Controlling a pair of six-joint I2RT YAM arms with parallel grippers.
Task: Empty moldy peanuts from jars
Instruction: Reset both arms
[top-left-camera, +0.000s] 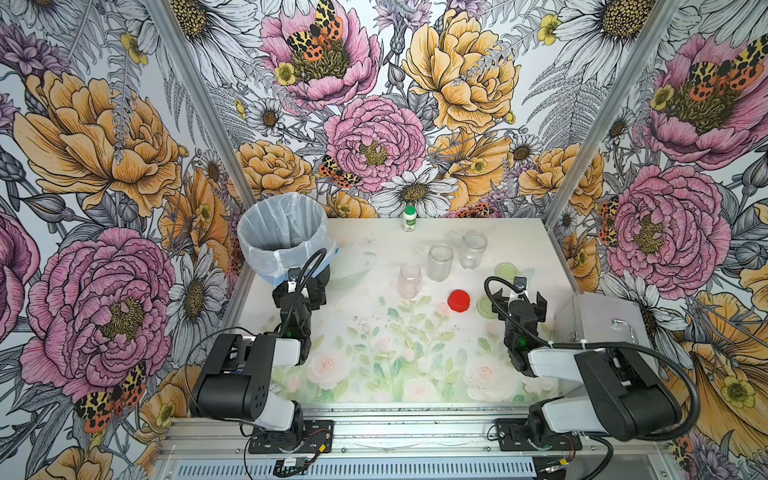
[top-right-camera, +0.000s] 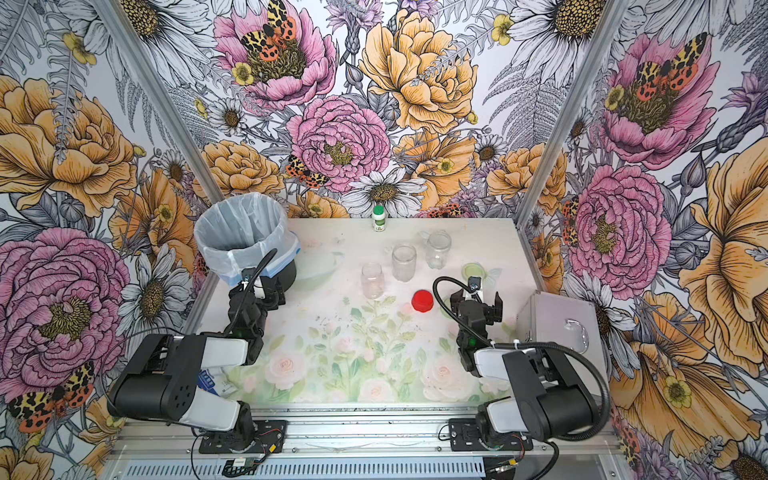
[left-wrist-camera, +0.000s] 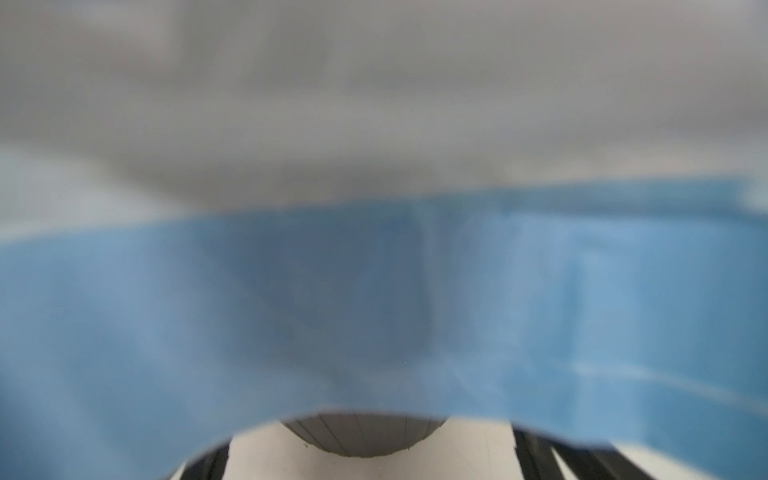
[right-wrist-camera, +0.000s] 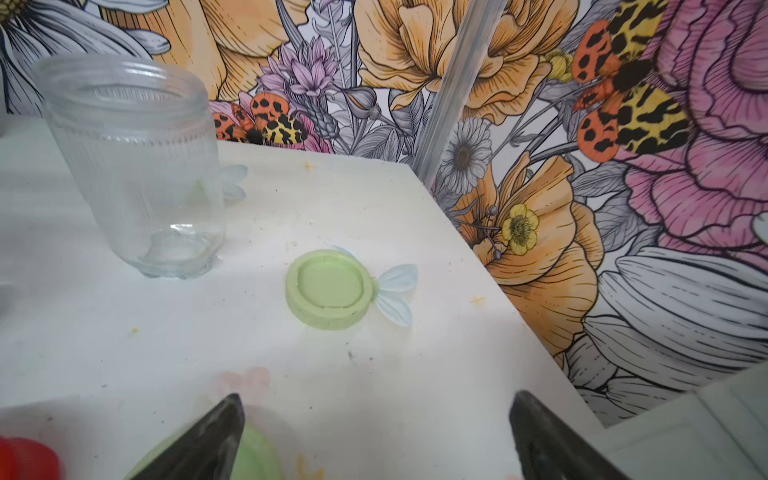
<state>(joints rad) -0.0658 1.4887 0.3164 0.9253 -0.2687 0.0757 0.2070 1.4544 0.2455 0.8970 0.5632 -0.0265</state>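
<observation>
Ribbed clear-glass jars (top-left-camera: 440, 262) stand lidless at twelve o'clock of the round red lid (top-left-camera: 459, 300); left gripper (top-left-camera: 299, 287) and right gripper (right-wrist-camera: 376, 397) gape wide, empty.

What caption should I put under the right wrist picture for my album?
Open right gripper above the table, facing a green lid and an empty, lidless jar.

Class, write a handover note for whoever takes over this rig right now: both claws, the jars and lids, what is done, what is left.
Left claw: open, empty, by the lined bin.
Right claw: open, empty, next to a green lid.
Three jars: upright mid-table, lids off, looking empty. Red lid and second green lid lie loose near them.
Done: emptying, apparently; no peanuts visible.
Left: probably nothing; check the jars.
</observation>
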